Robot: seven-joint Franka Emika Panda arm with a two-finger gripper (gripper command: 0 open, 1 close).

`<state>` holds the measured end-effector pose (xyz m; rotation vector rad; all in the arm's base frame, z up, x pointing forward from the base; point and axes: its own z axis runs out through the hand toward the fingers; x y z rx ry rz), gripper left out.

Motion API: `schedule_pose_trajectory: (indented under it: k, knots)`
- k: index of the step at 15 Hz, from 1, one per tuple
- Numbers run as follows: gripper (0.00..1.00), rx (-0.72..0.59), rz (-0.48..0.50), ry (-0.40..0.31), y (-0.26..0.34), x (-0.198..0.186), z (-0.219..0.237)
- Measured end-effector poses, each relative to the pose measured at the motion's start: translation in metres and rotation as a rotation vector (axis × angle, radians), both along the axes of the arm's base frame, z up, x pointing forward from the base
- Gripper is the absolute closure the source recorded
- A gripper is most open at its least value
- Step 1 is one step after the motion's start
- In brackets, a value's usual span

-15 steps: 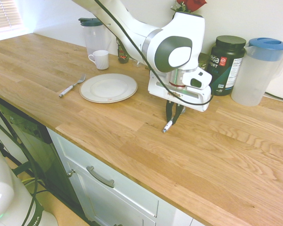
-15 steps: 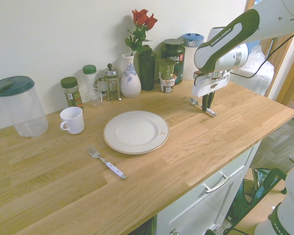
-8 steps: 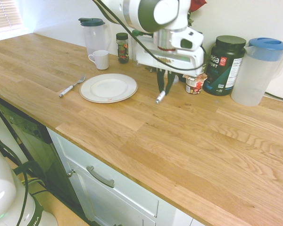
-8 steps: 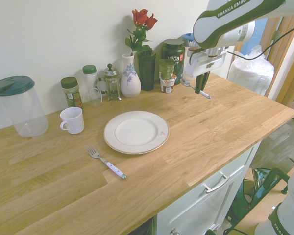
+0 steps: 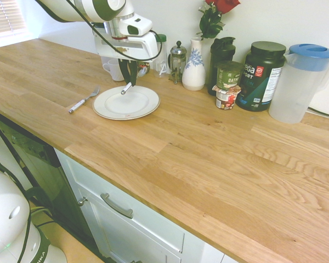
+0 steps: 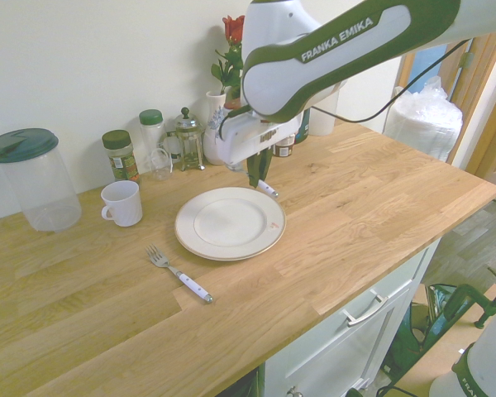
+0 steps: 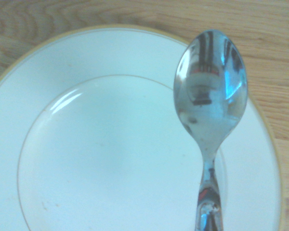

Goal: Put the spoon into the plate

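Observation:
My gripper [image 5: 129, 78] [image 6: 257, 177] is shut on the spoon [image 5: 125, 87] [image 6: 266, 188] and holds it in the air above the round white plate [image 5: 112, 111] [image 6: 200, 242]. The spoon's white handle end sticks out below the fingers, tilted. In the wrist view the spoon's shiny metal bowl [image 7: 211, 86] hangs over the plate's rim [image 7: 38, 62], with the plate's empty middle beside it. The spoon is apart from the plate's surface.
A white-handled fork [image 5: 83, 100] [image 6: 180, 275] lies on the wooden counter beside the plate. A white mug [image 6: 122, 203], a clear jug with a dark lid [image 6: 31, 179], jars, a French press [image 5: 177, 55], a vase with a rose [image 5: 194, 68] and a blue-lidded pitcher [image 5: 302, 82] line the wall.
The arm has swung along the counter from near the dark tub to above the plate, carrying the spoon with it. The grip has stayed shut.

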<state>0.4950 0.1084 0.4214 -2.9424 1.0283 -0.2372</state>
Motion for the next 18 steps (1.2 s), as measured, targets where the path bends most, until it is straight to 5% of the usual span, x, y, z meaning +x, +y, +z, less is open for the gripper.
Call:
schedule_pose_trajectory:
  k: [12, 13, 18]
  knots:
    - [1.00, -0.024, 0.021, 0.053, 0.047, 0.015, -0.071]
    - [0.00, -0.023, 0.020, 0.054, 0.048, 0.016, -0.072]
    - [0.00, -0.020, 0.015, 0.058, 0.056, 0.019, -0.076]
